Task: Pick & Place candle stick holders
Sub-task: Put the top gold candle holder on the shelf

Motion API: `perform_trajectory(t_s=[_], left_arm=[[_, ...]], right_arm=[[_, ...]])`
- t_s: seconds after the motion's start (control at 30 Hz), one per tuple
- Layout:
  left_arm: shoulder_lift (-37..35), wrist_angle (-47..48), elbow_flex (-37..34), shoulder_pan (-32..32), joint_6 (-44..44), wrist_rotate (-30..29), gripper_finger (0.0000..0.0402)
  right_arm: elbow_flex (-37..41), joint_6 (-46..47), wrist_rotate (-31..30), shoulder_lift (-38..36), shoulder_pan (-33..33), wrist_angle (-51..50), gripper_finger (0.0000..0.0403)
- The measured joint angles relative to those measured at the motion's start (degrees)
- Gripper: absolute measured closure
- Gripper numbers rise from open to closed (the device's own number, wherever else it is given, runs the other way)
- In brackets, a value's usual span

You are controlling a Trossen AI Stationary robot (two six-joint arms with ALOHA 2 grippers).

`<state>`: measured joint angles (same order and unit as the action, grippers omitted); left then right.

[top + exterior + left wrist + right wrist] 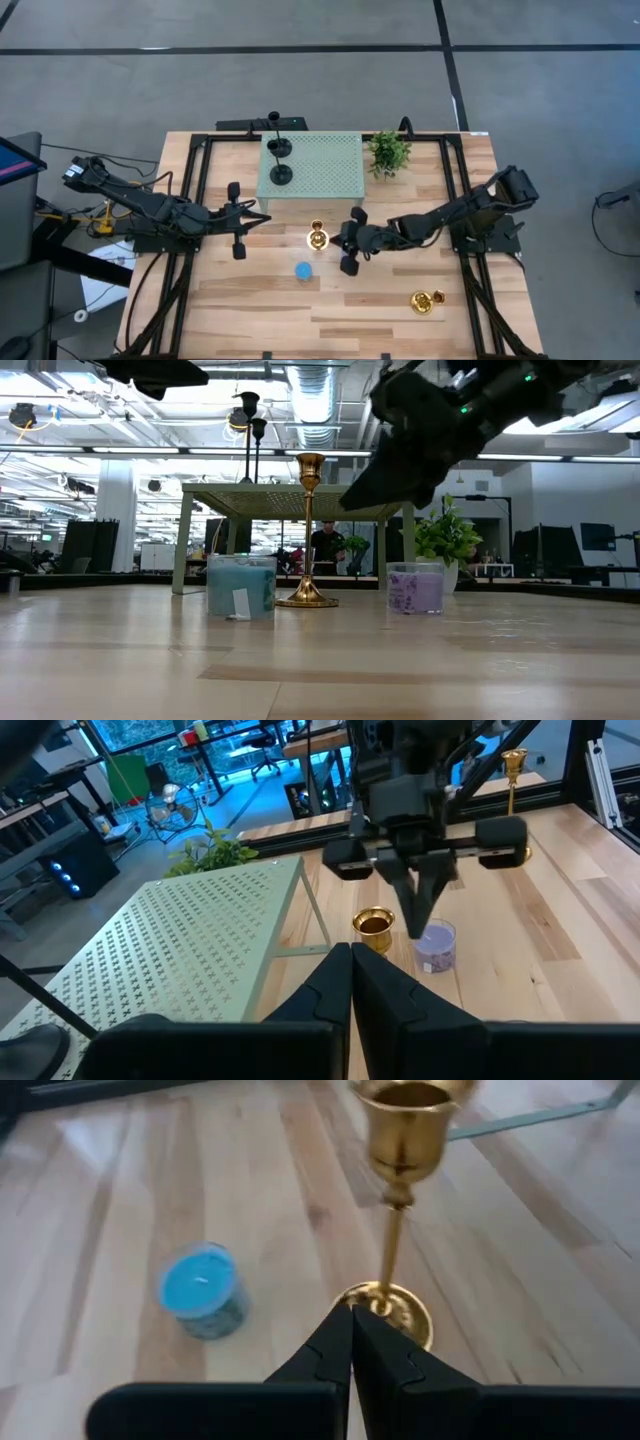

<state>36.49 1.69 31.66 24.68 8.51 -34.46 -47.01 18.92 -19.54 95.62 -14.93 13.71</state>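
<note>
Two black candle stick holders stand by their bases on a pale green perforated stand at the table's far middle. One gold holder stands upright on the table in front of the stand, and it fills the right wrist view. A second gold holder stands near the right front. My right gripper is shut, just right of the first gold holder, its fingertips beside the upper stem. My left gripper is shut and empty, left of the stand's near corner.
A blue candle jar sits near the first gold holder. A purple candle jar sits under my right gripper. A small green potted plant stands right of the stand. Black frame rails run along both table sides.
</note>
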Motion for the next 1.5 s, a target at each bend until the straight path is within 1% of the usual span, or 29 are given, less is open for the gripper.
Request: perform_trajectory(t_s=[0.07, 0.13, 0.33, 0.43, 0.53, 0.6, 0.67, 0.9, 1.0, 1.07, 1.23, 1.33, 1.5], left_arm=[[0.0, 0.0, 0.0, 0.0, 0.0, 0.0, 0.039], [0.0, 0.0, 0.0, 0.0, 0.0, 0.0, 0.039], [0.0, 0.0, 0.0, 0.0, 0.0, 0.0, 0.039], [0.0, 0.0, 0.0, 0.0, 0.0, 0.0, 0.039], [0.0, 0.0, 0.0, 0.0, 0.0, 0.0, 0.039], [0.0, 0.0, 0.0, 0.0, 0.0, 0.0, 0.039], [0.0, 0.0, 0.0, 0.0, 0.0, 0.0, 0.039], [0.0, 0.0, 0.0, 0.0, 0.0, 0.0, 0.039], [0.0, 0.0, 0.0, 0.0, 0.0, 0.0, 0.039], [0.0, 0.0, 0.0, 0.0, 0.0, 0.0, 0.039], [0.0, 0.1, 0.0, 0.0, 0.0, 0.0, 0.039], [0.0, 0.1, 0.0, 0.0, 0.0, 0.0, 0.039], [0.0, 0.2, 0.0, 0.0, 0.0, 0.0, 0.039]], right_arm=[[-0.7, -0.6, 0.3, 0.6, 0.7, 0.0, 0.0389], [-1.7, -1.7, 0.4, 1.8, 1.3, 0.4, 0.0368], [-3.8, -3.0, 0.4, 4.5, 2.1, 0.1, 0.0275], [-5.2, -4.1, 0.4, 5.9, 2.1, 0.1, 0.0235], [-6.4, -4.4, 0.4, 6.1, 2.0, 0.1, 0.0212], [-6.8, -4.3, 0.0, 6.1, 2.0, 0.2, 0.0209], [-6.9, -4.4, -0.2, 6.1, 2.4, 0.0, 0.0215], [-7.1, -4.4, 0.1, 7.3, 4.0, 0.9, 0.0264], [-7.0, -4.5, 0.3, 7.3, 4.5, 1.9, 0.0277], [-7.2, -4.5, 1.7, 7.9, 4.8, 2.4, 0.0285], [-7.1, -4.5, 1.5, 7.9, 5.0, 2.1, 0.0306], [-7.1, -4.5, 1.6, 7.9, 4.9, 2.2, 0.0333], [-7.1, -4.7, 1.5, 7.9, 4.9, 2.2, 0.039]])
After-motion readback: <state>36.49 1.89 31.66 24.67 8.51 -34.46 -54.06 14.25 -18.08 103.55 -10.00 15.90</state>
